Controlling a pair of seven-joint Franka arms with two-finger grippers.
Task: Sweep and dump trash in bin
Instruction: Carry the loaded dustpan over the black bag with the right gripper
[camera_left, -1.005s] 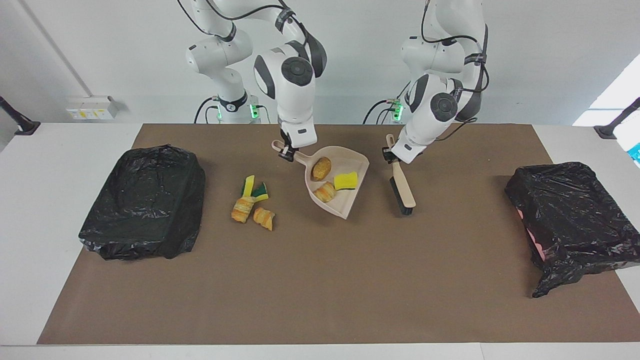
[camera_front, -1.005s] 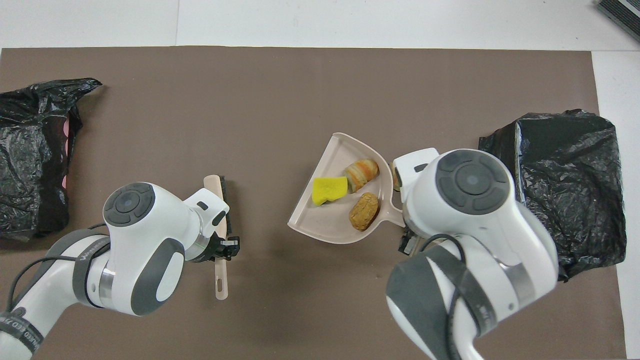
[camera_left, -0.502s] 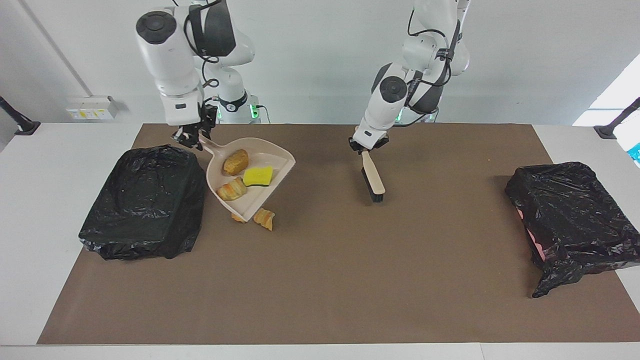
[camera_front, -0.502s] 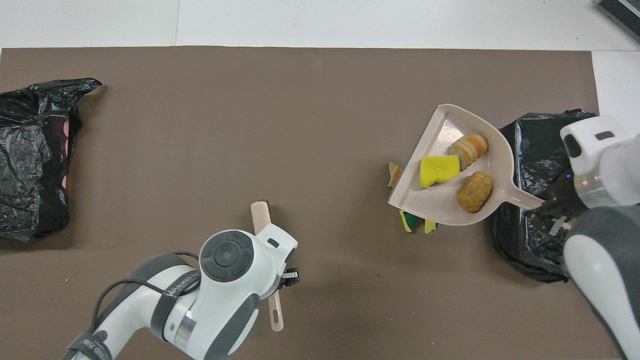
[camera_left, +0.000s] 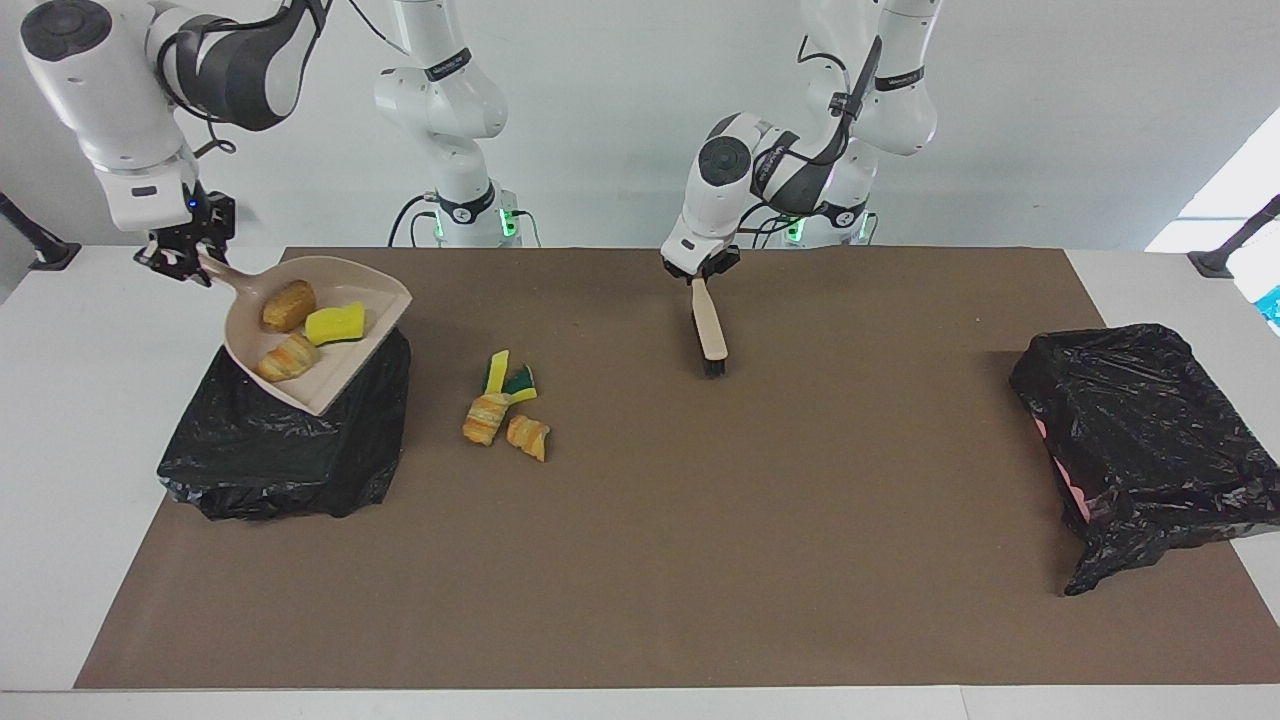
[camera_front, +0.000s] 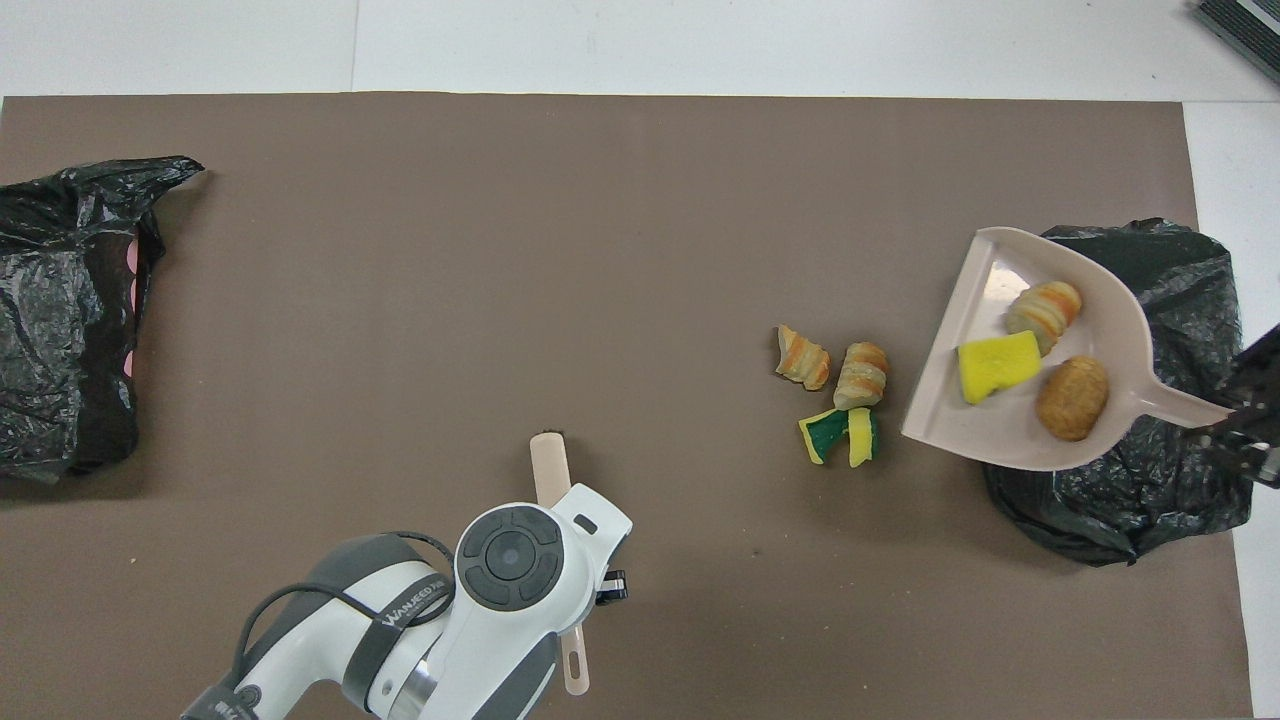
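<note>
In the facing view the right gripper (camera_left: 178, 258), at ten o'clock, is pinched on the handle of a smooth beige plastic dustpan (camera_left: 330, 385) held over a crinkled black bag-lined bin (camera_left: 290, 455), with a yellow sponge bit (camera_left: 335, 322) and two golden bread pieces (camera_left: 288, 305) in the pan, while more trash (camera_left: 505, 410) lies loose on the brown mat (camera_left: 700, 560) beside the bin. The left gripper (camera_left: 700, 272), near twelve o'clock, is clamped on the flat beige handle of a black-bristled brush (camera_left: 710, 335).

In the overhead view the dustpan (camera_front: 985, 440) sits at three o'clock over the glossy bin (camera_front: 1130, 500), the ridged croissant-like pieces and green-backed sponge scraps (camera_front: 840, 405) lie just beside it toward the middle, and a second wrinkled black bag (camera_front: 60, 300) lies at nine o'clock.
</note>
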